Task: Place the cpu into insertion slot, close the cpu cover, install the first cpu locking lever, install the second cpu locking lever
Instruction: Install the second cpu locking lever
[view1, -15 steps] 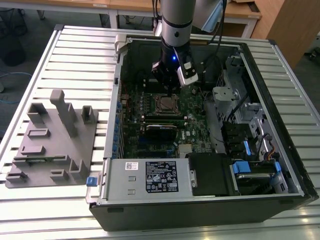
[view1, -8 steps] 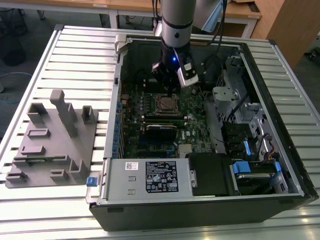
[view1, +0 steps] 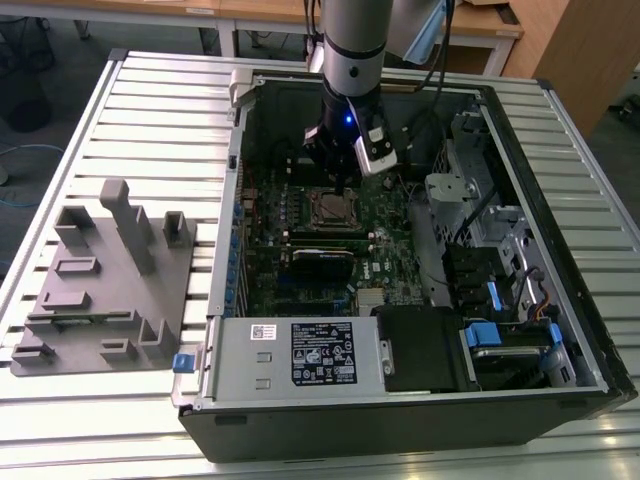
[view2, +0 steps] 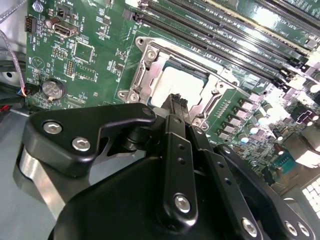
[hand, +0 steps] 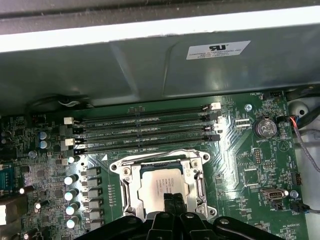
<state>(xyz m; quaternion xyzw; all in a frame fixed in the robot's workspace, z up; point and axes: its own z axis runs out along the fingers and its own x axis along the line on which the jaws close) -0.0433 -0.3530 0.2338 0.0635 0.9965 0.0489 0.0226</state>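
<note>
Pincer (hand: 171, 204) directly above the cpu (hand: 162, 187), fingertips pressed together, nothing between them, tips over the near half of the chip's metal top; touching or hovering just off it not resolvable. Cpu (view2: 175, 82) seated flat in the insertion slot (view2: 197, 75), silver top framed by the cpu cover (hand: 129, 192), which lies down around it. Cover's side rails running away from the pincer toward the long black memory slots (hand: 145, 132); chip square, no long axis to speak of. In the exterior view, pincer (view1: 343, 185) descending from the arm at the far side of the open computer case (view1: 400, 400), socket (view1: 327, 208) just below and slightly toward the camera from the tips. Relation that matters: target straight under the tips, not off to a side. Locking levers not told apart with certainty. Case resting on the slatted worktop (view1: 140, 100), grey fixture block (view1: 100, 270) well apart on the exterior view's left.
</note>
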